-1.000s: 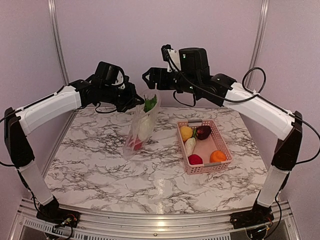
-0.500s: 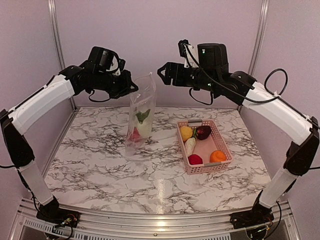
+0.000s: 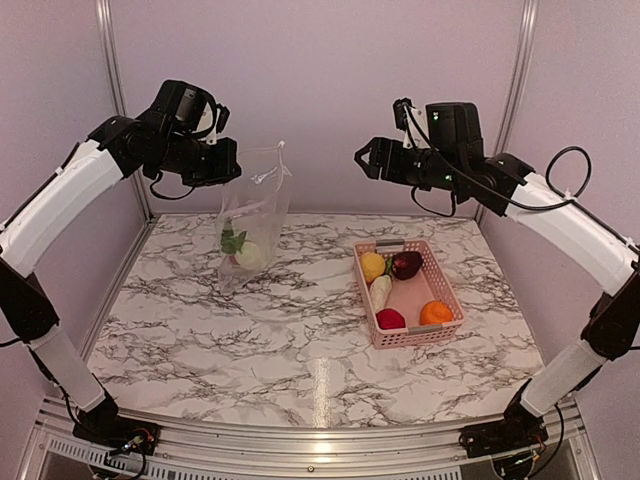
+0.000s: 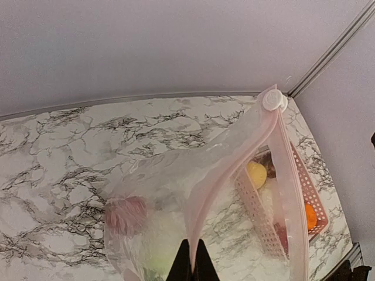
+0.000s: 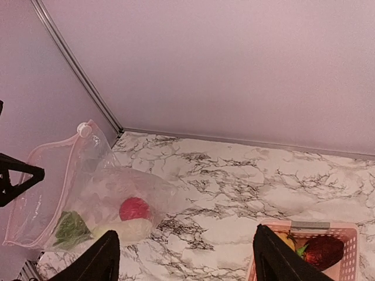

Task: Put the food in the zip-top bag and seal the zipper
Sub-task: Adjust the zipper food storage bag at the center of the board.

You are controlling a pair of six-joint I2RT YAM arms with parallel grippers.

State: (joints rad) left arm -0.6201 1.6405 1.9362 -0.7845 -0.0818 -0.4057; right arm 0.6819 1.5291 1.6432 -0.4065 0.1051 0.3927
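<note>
Up close — left hand [image 4: 190,264] pinches the zipper [image 4: 224,175], unclear overhead.

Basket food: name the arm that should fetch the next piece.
Right, probably. The right end effector is open and empty, on the side of the pink basket. The left end effector is shut on the zip-top bag at its mouth edge, holding it up, so it is busy.

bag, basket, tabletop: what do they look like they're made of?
Zip-top bag: thin clear plastic film, glossy; it creases, and the food shows through.
Basket: pink moulded plastic, apparently rigid, open lattice walls.
Table: white marble pattern with grey veins, shiny by its light reflection; real stone or printed laminate, cannot tell.
</note>
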